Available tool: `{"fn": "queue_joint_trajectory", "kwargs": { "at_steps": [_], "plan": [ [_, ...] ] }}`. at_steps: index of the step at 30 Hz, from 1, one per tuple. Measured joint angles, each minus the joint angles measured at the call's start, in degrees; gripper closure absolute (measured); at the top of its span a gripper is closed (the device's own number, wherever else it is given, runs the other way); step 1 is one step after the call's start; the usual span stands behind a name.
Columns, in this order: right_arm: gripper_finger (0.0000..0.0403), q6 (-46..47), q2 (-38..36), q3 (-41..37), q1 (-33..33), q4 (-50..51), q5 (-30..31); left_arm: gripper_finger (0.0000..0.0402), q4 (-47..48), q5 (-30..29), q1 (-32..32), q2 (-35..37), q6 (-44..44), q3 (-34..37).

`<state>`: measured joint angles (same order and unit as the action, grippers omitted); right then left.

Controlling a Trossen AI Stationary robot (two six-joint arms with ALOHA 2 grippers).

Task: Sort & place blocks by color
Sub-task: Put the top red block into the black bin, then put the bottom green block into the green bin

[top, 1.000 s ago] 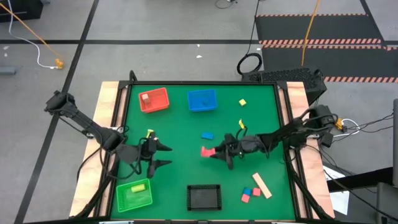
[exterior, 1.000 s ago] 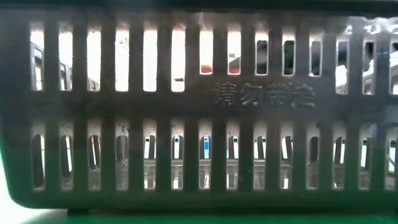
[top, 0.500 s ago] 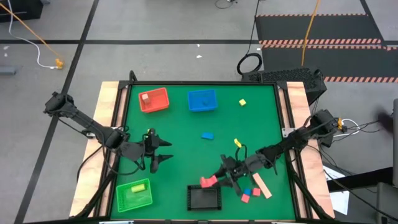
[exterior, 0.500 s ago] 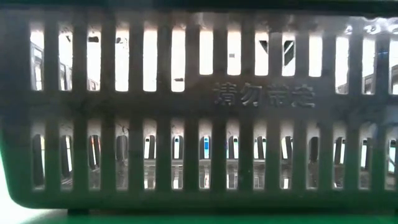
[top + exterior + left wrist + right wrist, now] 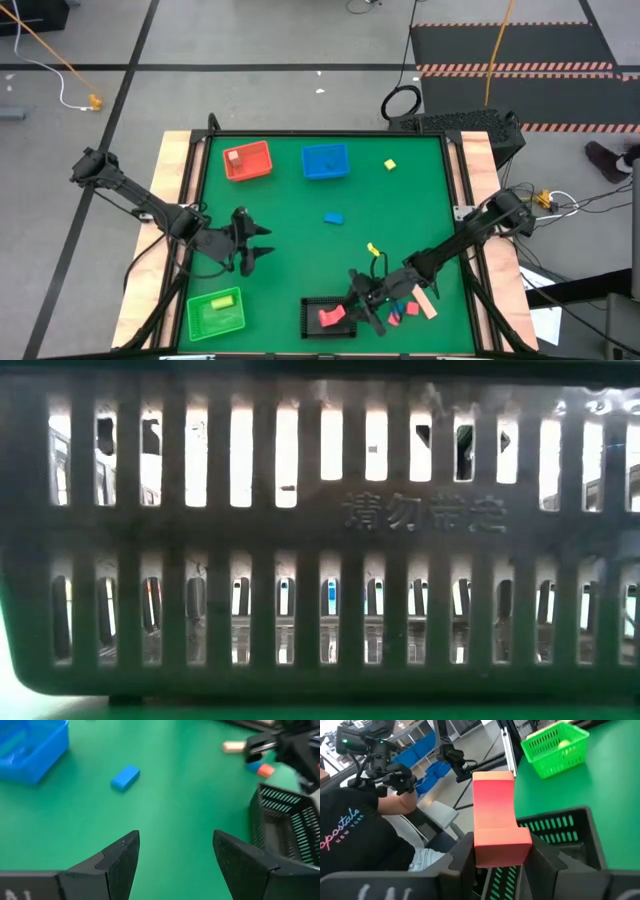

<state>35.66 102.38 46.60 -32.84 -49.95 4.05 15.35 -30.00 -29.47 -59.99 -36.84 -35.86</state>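
1. High view: right gripper [image 5: 352,306] over the black basket [image 5: 312,303], clenched on a red block [image 5: 330,317], carried above the basket's floor.
2. Right wrist view: same red block [image 5: 495,817] pinched between two dark fingers [image 5: 462,857] on its flat side faces, standing well proud of them; black basket [image 5: 570,832] rim just beyond.
3. Left gripper [image 5: 252,245] beyond the black basket's left corner, away from it; fingers spread wide, holding nothing.
4. Other blocks by the black basket: blue block [image 5: 333,217] well beyond its far rim, yellow block [image 5: 389,164] farther still, a tan bar [image 5: 421,297] with small red and blue pieces just past its right side.
5. Red basket [image 5: 247,160], blue basket [image 5: 325,161] and green basket [image 5: 216,312] placed around it; red one farthest off.
6. Judged: light, rigid painted wood, smooth and likely slippery; best gripped on two parallel flat faces near mid-height, never on edges.
7. Judged: black basket a mismatch for red.
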Motion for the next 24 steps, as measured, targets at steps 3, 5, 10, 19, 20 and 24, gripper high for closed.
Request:
{"fn": "queue_joint_trajectory", "kwargs": {
  "at_steps": [3, 5, 10, 19, 20, 24],
  "plan": [
    [0.0255, 2.1, 0.9, 0.1, 0.0, 0.3, -0.1, 0.0149, 5.6, 0.0, 0.0, 0.0, -5.9, 0.0],
    [0.0225, 3.2, 1.1, 0.2, 0.0, 0.0, 0.2, 0.0149, 10.5, -0.1, 0.0, 0.0, -10.1, 0.0],
    [0.0168, 4.7, 1.1, 0.2, 0.0, 0.0, 0.4, 0.0149, 23.7, -2.5, 0.0, 0.0, -23.8, 0.0],
    [0.0113, 4.3, 1.1, 0.2, 0.2, -0.4, 0.6, 0.0149, 38.7, -5.6, 0.5, 0.0, -46.7, 3.2],
    [0.0111, 3.9, 1.1, 0.2, 0.2, -0.4, 0.6, 0.0149, 37.9, -5.6, 0.7, 0.0, -47.8, 4.5],
    [0.0109, 2.6, 1.1, 0.2, 0.2, -0.4, 0.6, 0.0149, 35.3, -4.4, 2.2, 0.0, -52.4, 9.8]
  ]
}}
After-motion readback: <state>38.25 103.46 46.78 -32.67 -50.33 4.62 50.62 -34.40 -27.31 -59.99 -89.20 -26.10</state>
